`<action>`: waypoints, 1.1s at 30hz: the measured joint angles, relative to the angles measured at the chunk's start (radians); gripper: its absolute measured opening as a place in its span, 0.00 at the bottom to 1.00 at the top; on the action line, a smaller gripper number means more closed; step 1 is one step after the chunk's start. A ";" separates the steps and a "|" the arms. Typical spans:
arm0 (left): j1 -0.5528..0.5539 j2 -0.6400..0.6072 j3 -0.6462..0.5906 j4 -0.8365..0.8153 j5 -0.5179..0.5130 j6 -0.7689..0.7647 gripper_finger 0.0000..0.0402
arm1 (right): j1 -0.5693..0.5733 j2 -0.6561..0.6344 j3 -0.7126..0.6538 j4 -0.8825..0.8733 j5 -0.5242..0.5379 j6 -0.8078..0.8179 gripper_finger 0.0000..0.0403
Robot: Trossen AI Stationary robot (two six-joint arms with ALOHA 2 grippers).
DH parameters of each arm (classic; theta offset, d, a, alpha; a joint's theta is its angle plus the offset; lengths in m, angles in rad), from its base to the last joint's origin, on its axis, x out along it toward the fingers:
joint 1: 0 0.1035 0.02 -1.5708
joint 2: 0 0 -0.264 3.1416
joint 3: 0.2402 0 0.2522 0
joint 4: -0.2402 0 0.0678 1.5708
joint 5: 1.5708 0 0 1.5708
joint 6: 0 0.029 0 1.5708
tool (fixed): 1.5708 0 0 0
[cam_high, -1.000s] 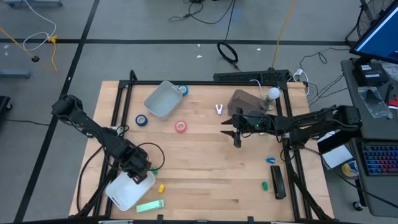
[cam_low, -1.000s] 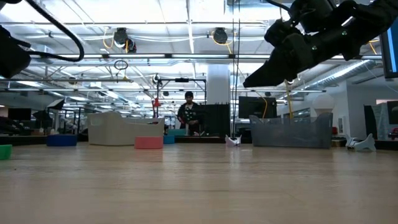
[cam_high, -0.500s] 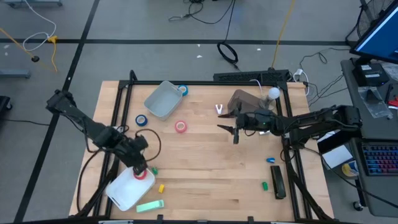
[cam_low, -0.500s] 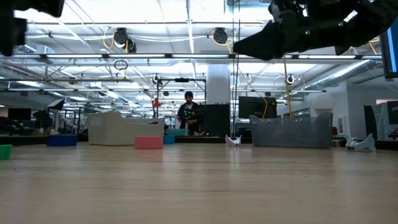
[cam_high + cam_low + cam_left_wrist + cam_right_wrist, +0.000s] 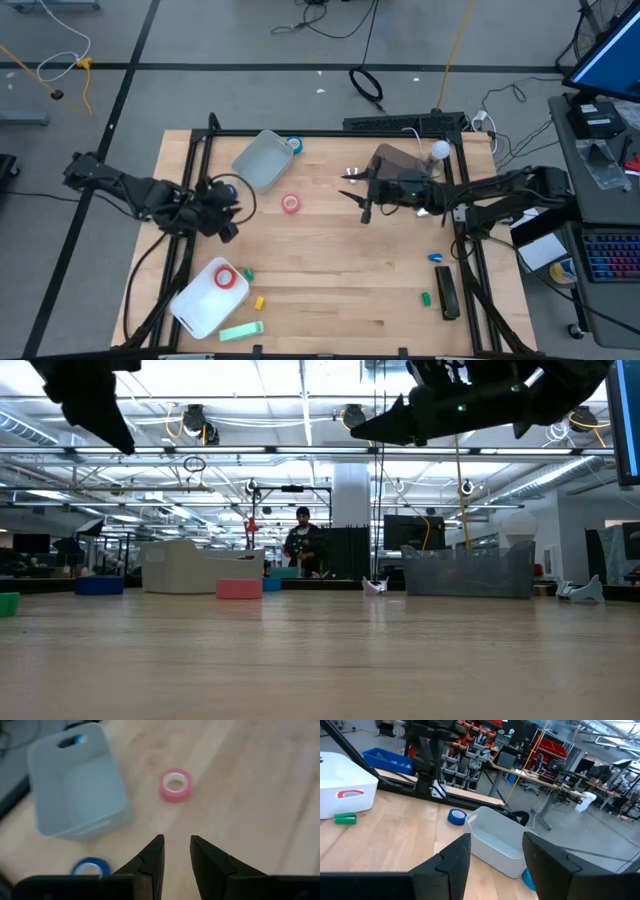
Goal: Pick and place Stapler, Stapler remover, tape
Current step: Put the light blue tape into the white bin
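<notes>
My left gripper (image 5: 224, 218) hangs open above the table's left part, near a blue tape roll (image 5: 90, 867) and short of the grey bin (image 5: 262, 160). One red tape roll (image 5: 291, 204) lies flat on the wood, ahead of the left fingers (image 5: 175, 785). The other red roll (image 5: 224, 278) lies in the white bin (image 5: 200, 308). A second blue roll (image 5: 294, 144) sits at the grey bin's far side. The staple remover (image 5: 351, 175) stands beside my open right gripper (image 5: 364, 207), which hovers mid-table. The black stapler (image 5: 447, 292) lies near the right edge.
A second grey bin (image 5: 392, 162) sits under the right arm. Small green (image 5: 243, 330), yellow (image 5: 259, 301), green (image 5: 425, 298) and blue (image 5: 437, 257) items lie toward the near edge. A black frame rail (image 5: 190, 170) borders the table. A person (image 5: 303, 545) stands far beyond the table.
My left gripper has left the white bin, risen and swung toward the far edge, to the blue roll near the grey bin; a red roll now shows lying in the white bin. My right gripper has risen, tipped toward level and drifted a little toward the far left.
</notes>
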 joint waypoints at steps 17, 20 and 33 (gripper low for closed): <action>0.522 0.059 0.000 0.467 0.105 0.775 0.23 | 0.000 0.004 0.004 -0.016 0.002 -0.015 0.42; 0.633 0.123 0.000 0.617 0.172 0.917 0.23 | -0.005 0.004 0.004 -0.020 0.002 -0.038 0.42; 0.958 0.570 0.308 0.842 0.434 0.996 0.23 | -0.094 0.004 0.004 -0.046 -0.002 -0.070 0.43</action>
